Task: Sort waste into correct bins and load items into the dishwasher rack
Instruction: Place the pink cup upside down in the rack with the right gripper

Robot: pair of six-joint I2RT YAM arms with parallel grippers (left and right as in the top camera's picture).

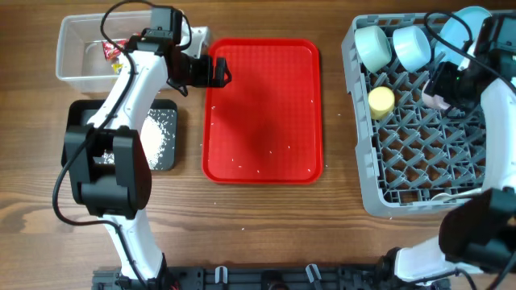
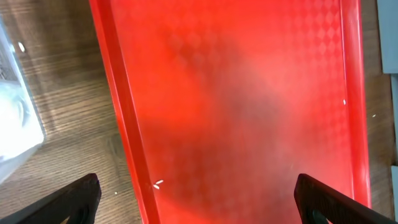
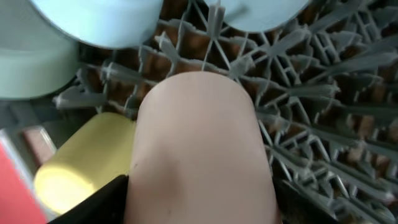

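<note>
**Left arm** (image 1: pixel 133 89) and **right arm** (image 1: pixel 500 109): glossy white tubular links joined by chunky black joint housings. Thin black cables (image 1: pixel 121 12) loop over the left arm's wrist; similar ones trail by the right arm's. Each arm ends in an all-black tool, the left gripper (image 1: pixel 222 72) and the right gripper (image 1: pixel 437 97). Left wrist view: matte black fingers (image 2: pixel 71 199), blunt wedges with flat edges. A black rail (image 1: pixel 266 278) carries both bases.

- A pink cup (image 3: pixel 199 149) fills the middle, gripped at its sides by the right hand (image 3: pixel 202 202).
- The grey rack (image 3: pixel 323 124) lies under it.
- A yellow cup (image 3: pixel 81 168) stands just beside it.
- Light-blue bowls (image 3: pixel 93 18) stand in the rack beyond.
</note>
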